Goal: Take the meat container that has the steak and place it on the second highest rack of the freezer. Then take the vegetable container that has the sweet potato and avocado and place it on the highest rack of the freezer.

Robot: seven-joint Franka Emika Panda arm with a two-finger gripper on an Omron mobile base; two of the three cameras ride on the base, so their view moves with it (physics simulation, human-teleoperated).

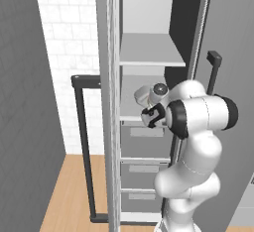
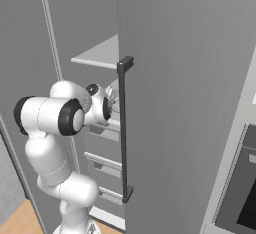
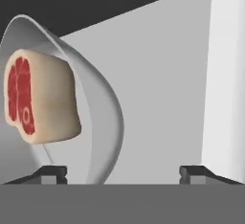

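While the white arm is reaching into the freezer (image 1: 149, 28), the claw (image 3: 123, 170) is standing spread wide, its two dark fingertips (image 3: 52, 173) rising well apart at 7 and 5 o'clock of the hand view and pinching nothing.

Going from left to right in that view, the steak (image 3: 40, 96) is sitting at about 9 o'clock: a thick slab showing a red marbled face with a small pale ring in it, wrapped by a broad tan fatty rim. It is lying inside the meat container (image 3: 103, 108), a pale grey dish whose smooth rounded wall is curving around the meat like a shell; the dish's rim is passing just beside the left fingertip, and whether they are touching cannot be told. Right of the dish, the flat light-grey shelf surface is stretching toward 3 o'clock, ending at a white upright wall.

From the left base view, the wrist is hanging over the lower of the two pale shelves, with the highest rack (image 1: 151, 52) bare above it at 12 o'clock and grey drawers (image 1: 144, 142) below. A long black bar handle (image 1: 84, 146) is standing on the open door at 9 o'clock.
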